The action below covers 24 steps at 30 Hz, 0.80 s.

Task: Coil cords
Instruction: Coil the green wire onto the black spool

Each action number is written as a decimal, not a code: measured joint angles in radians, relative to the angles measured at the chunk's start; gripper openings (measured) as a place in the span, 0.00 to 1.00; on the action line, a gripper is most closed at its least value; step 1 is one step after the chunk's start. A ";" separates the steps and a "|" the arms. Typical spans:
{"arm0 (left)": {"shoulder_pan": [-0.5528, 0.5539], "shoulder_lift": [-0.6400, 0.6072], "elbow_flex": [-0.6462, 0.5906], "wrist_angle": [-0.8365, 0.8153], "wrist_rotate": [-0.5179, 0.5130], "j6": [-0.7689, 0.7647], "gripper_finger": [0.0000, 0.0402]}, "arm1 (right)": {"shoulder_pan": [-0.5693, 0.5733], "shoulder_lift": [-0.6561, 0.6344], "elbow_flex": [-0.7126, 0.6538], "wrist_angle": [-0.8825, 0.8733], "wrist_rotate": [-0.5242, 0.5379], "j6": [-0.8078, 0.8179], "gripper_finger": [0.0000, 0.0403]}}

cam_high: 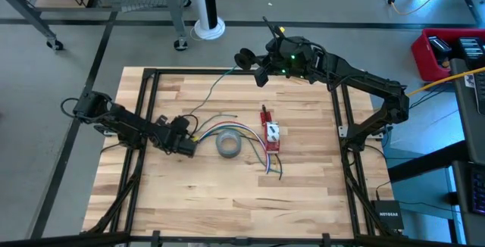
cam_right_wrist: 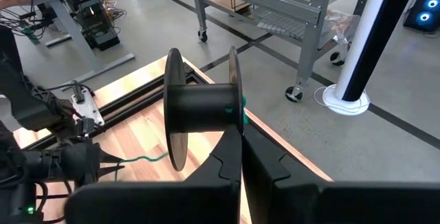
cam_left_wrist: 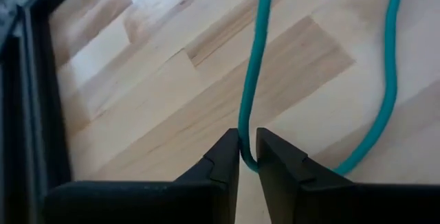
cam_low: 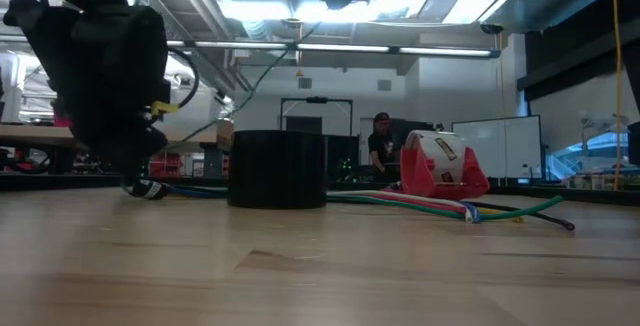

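Two grippers share one green cord (cam_left_wrist: 251, 80). Your left gripper (cam_left_wrist: 247, 157), low on the table (cam_high: 227, 194) just beside the grey tape roll (cam_high: 228, 144), has its fingers parted only slightly, the cord running between them; whether it grips or merely guides, you cannot tell. Your right gripper (cam_right_wrist: 240, 141), raised at the far edge, is clamped on a black spool (cam_right_wrist: 203, 107). If the left fingers spread wider, the cord could slip free and go slack.
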 joint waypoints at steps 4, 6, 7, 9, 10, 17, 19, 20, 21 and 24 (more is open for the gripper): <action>0.030 0.000 0.000 0.022 0.034 -0.032 0.15 | 0.000 0.000 0.000 0.000 0.000 0.000 0.01; 0.050 0.000 0.000 0.029 0.075 -0.029 0.20 | 0.000 0.000 0.000 -0.001 -0.001 0.000 0.01; 0.061 0.000 0.000 0.029 0.095 -0.031 0.23 | 0.000 0.000 0.000 -0.001 -0.002 -0.002 0.01; 0.080 0.000 0.000 0.028 0.122 -0.031 0.30 | 0.000 0.000 0.000 -0.004 -0.002 -0.002 0.01; 0.088 0.000 0.000 0.028 0.125 -0.032 0.33 | 0.000 0.000 0.000 -0.004 -0.002 -0.003 0.01; 0.123 0.000 0.000 0.036 0.127 0.003 0.48 | 0.000 0.000 0.000 -0.004 -0.002 -0.003 0.01; 0.121 0.000 0.000 0.054 0.127 0.009 0.48 | 0.000 0.000 0.000 -0.005 -0.002 -0.003 0.01; 0.119 0.000 0.003 0.061 0.127 0.030 0.48 | 0.000 0.000 0.000 -0.005 -0.009 -0.003 0.01; 0.117 0.000 0.008 0.061 0.128 0.056 0.48 | 0.000 0.000 0.000 -0.006 -0.020 -0.004 0.01; 0.112 0.000 0.041 0.060 0.124 0.186 0.48 | 0.000 0.000 0.030 -0.067 -0.059 -0.004 0.01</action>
